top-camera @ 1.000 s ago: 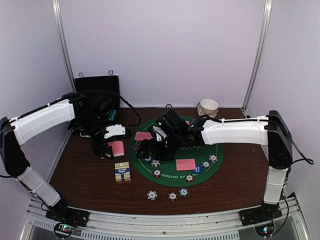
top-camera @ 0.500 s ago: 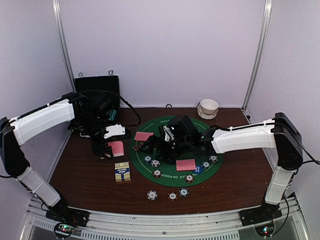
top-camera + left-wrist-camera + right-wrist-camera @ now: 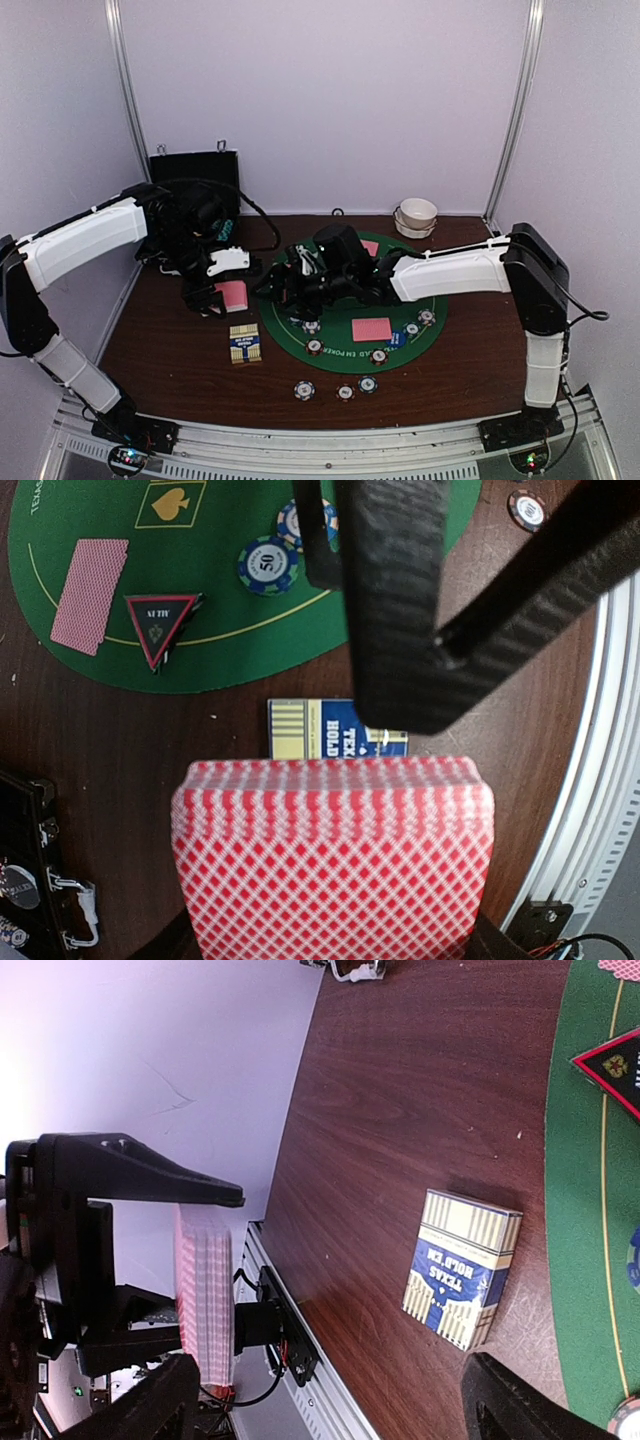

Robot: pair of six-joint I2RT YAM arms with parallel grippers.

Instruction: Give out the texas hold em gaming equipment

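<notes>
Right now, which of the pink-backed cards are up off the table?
The thick deck, clamped in the left gripper and held up in the air. The other pink cards lie flat on the green mat.

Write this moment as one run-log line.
left jaws: shut on card deck | right jaws: open, apart from deck | card box: lying on table

White-shelled arms [image 3: 85, 240], black joints [image 3: 545, 280], black cables [image 3: 262, 225].
</notes>
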